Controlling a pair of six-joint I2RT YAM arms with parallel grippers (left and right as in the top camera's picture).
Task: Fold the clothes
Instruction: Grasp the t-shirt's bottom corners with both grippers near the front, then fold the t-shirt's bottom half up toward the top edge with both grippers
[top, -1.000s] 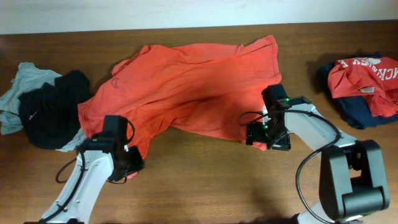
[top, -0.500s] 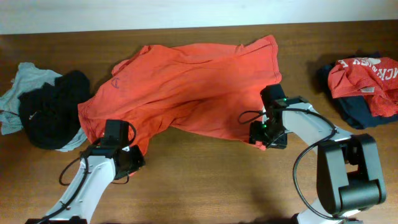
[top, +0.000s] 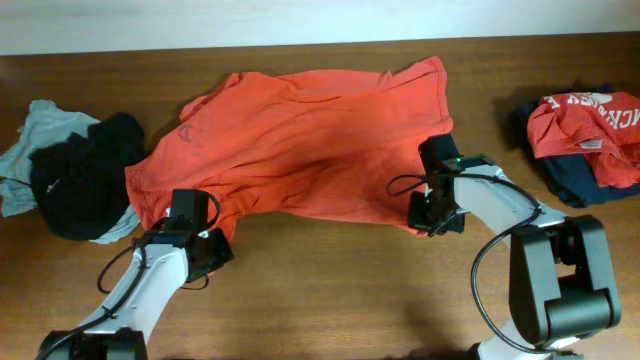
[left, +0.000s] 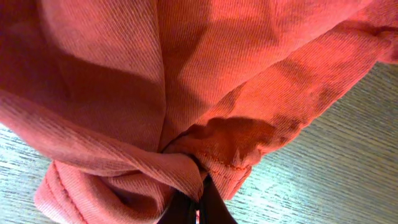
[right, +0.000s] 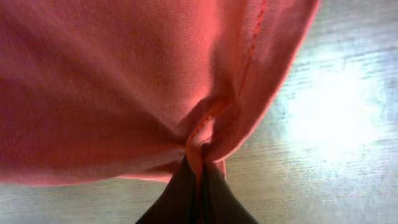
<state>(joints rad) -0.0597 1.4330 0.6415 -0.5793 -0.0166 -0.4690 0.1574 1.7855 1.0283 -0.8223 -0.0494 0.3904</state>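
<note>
Okay, looking at an orange-red T-shirt (top: 310, 140) spread across the middle of the surface (top: 330, 305). Got the left gripper (top: 205, 250) clamped tight on bunched fabric at its near left corner, right gripper (top: 425, 222) pinched closed on the near right hem. Also spotting a black and grey pile (top: 75, 175) far left, red and navy stack (top: 585, 140) far right.

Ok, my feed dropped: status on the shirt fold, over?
Left gripper shut on orange T-shirt, near edge. Right gripper shut on the same edge. It lies spread out, not yet folded. Black garment and red-and-navy pile lie clear at the sides.
</note>
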